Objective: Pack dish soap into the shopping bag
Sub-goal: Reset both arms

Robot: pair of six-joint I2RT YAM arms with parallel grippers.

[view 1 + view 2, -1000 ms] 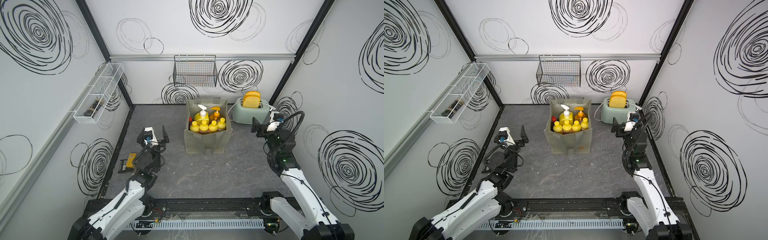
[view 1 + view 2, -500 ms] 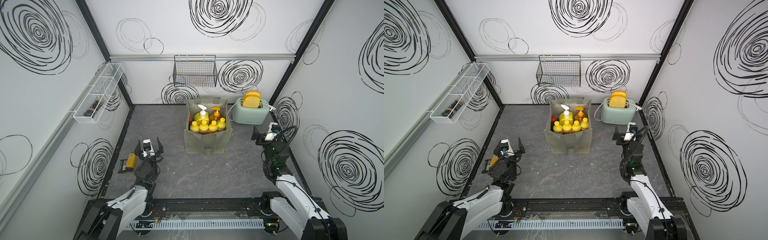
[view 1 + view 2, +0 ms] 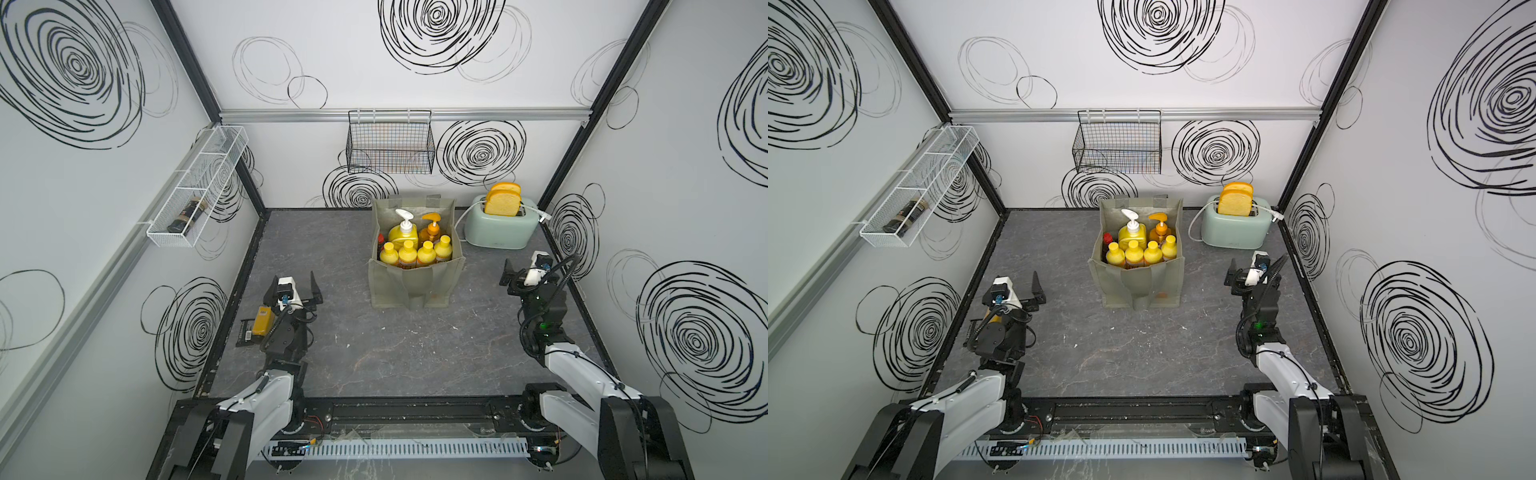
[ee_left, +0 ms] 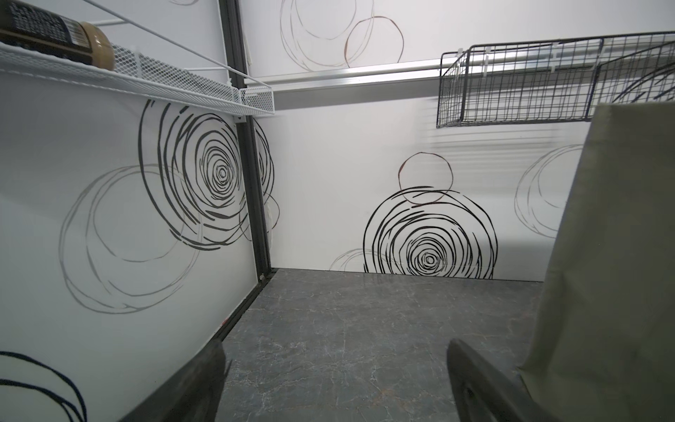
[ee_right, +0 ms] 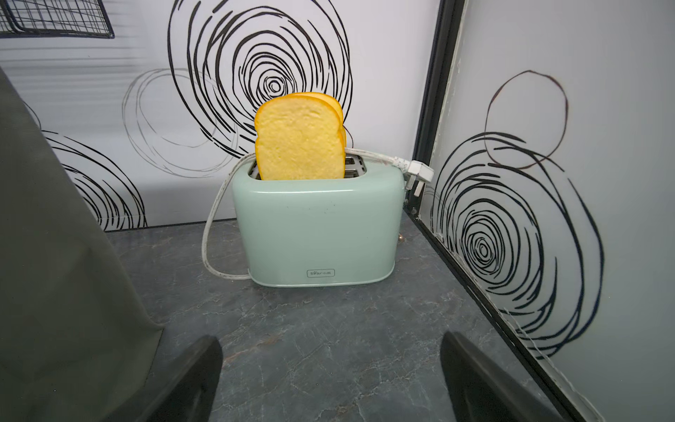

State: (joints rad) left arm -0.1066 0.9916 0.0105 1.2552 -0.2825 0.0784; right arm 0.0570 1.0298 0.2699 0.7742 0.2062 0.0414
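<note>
The shopping bag [image 3: 415, 286] [image 3: 1138, 289] stands upright at the middle back of the floor. The dish soap sits inside it: a yellow pump bottle [image 3: 402, 236], an amber pump bottle [image 3: 432, 233], a row of small yellow-capped bottles [image 3: 415, 254] and a red cap [image 3: 380, 240]. To the bag's left, my left gripper [image 3: 292, 284] [image 4: 336, 365] hangs open and empty, the bag's side [image 4: 613, 255] beside it. My right gripper [image 3: 524, 266] [image 5: 330, 361] is open and empty to the bag's right, facing the toaster, with the bag wall [image 5: 54, 255] alongside.
A mint toaster [image 3: 500, 228] [image 5: 317, 226] with bread slices and a loose cord stands at the back right. A black wire basket [image 3: 390, 145] hangs on the back wall. The left wall carries a white wire shelf [image 3: 195, 191] with a dark jar. A yellow-and-black object [image 3: 259, 326] lies by the left wall.
Both arms have drawn back toward the front rail and sunk lower. Both grippers stayed open and empty. The bag and bottles have not moved.
</note>
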